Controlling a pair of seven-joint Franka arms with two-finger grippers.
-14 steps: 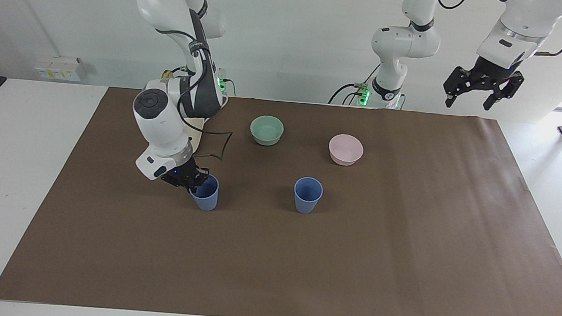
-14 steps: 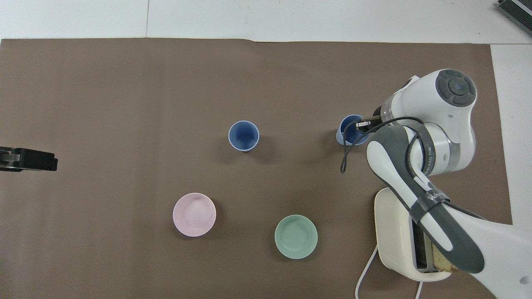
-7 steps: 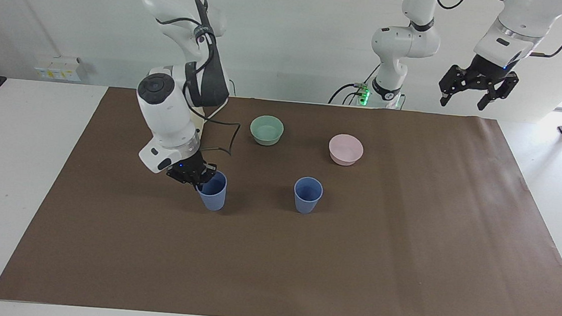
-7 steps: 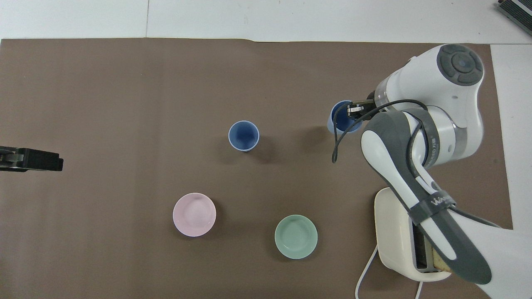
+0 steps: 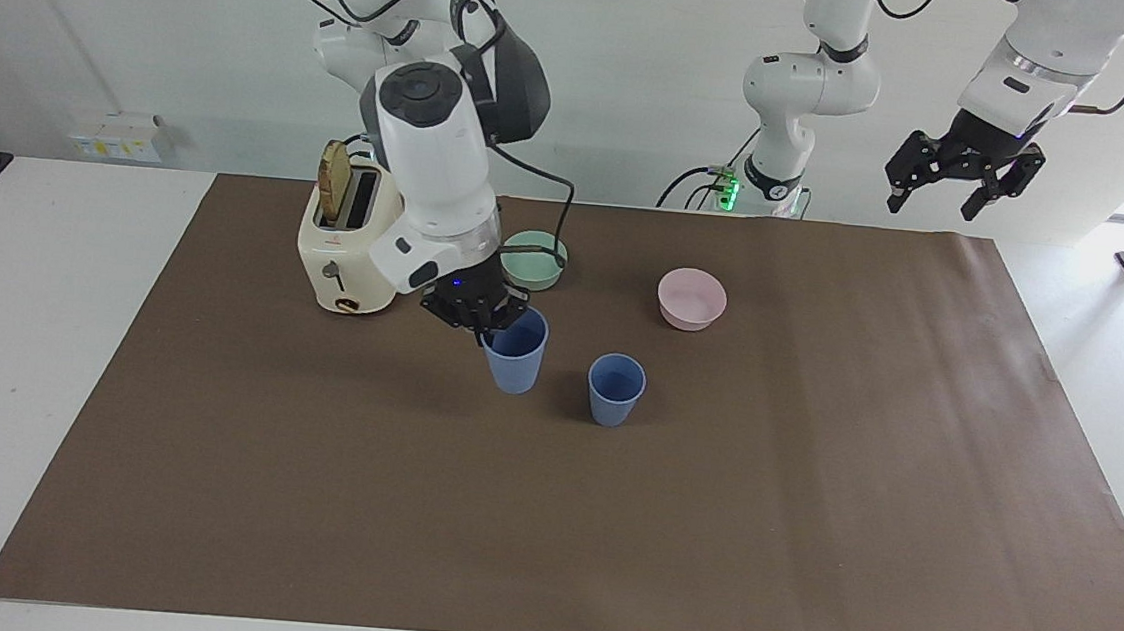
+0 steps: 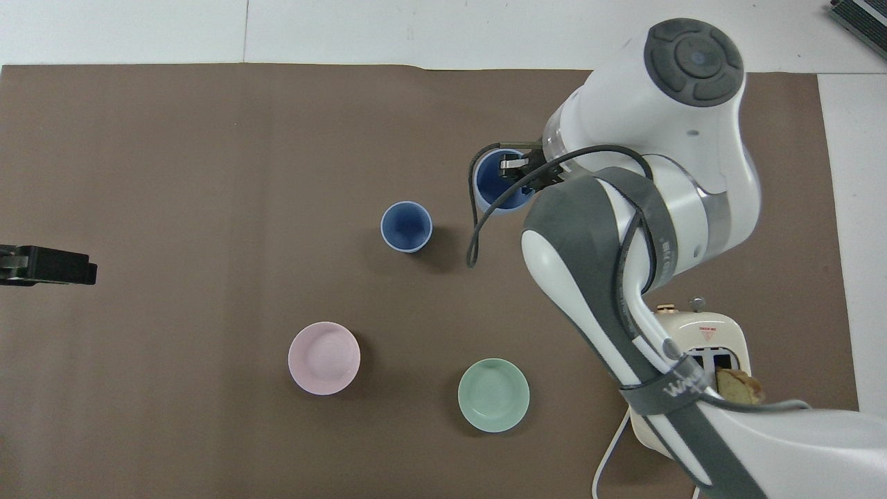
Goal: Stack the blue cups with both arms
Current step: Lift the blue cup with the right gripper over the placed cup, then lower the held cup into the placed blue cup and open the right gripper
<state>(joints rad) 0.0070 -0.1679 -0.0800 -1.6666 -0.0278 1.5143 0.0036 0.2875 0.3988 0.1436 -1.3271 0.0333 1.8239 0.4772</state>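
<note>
Two blue cups are in view. One blue cup [image 5: 615, 388] stands upright on the brown mat [image 5: 605, 540] near the table's middle; it also shows in the overhead view [image 6: 407, 226]. My right gripper [image 5: 483, 327] is shut on the rim of the other blue cup [image 5: 515, 357] and holds it upright in the air over the mat, close beside the standing cup, toward the right arm's end. In the overhead view the gripper [image 6: 516, 171] has one finger inside this cup [image 6: 493, 184]. My left gripper [image 5: 935, 202] waits open and empty, high over the left arm's end of the table.
A mint-green bowl [image 5: 541, 262] and a pink bowl [image 5: 691, 298] sit nearer to the robots than the cups. A cream toaster [image 5: 347, 238] with toast in it stands toward the right arm's end. The left gripper's black tip [image 6: 48, 265] shows at the overhead view's edge.
My right gripper has lifted its blue cup off the mat and carried it toward the standing cup. The toaster is now uncovered. The left gripper has barely moved.
</note>
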